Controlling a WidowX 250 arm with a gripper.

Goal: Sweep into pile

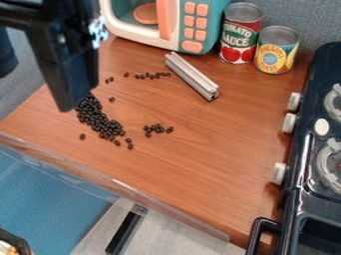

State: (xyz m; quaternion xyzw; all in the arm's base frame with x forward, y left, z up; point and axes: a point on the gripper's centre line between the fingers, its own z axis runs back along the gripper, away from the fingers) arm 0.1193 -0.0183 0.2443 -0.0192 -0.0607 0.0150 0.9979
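At the upper left hangs my black gripper (67, 69), its lower end in front of the far end of the main heap of dark beans (96, 115). That heap runs as a slanting band on the left part of the wooden surface. A smaller cluster of beans (156, 129) lies to its right, and a thin row of beans (152, 75) stretches towards the metal bar. A few single beans (82, 136) are scattered around the heap. The silvery grooved metal bar (191, 77) lies flat and slanted near the toy microwave, apart from the gripper.
A toy microwave (216, 15) stands at the back, beside a red can (241, 35) and a yellow-blue can (275, 51). The black toy stove (313, 149) borders the right side. A clear raised strip (126, 191) follows the table's front edge.
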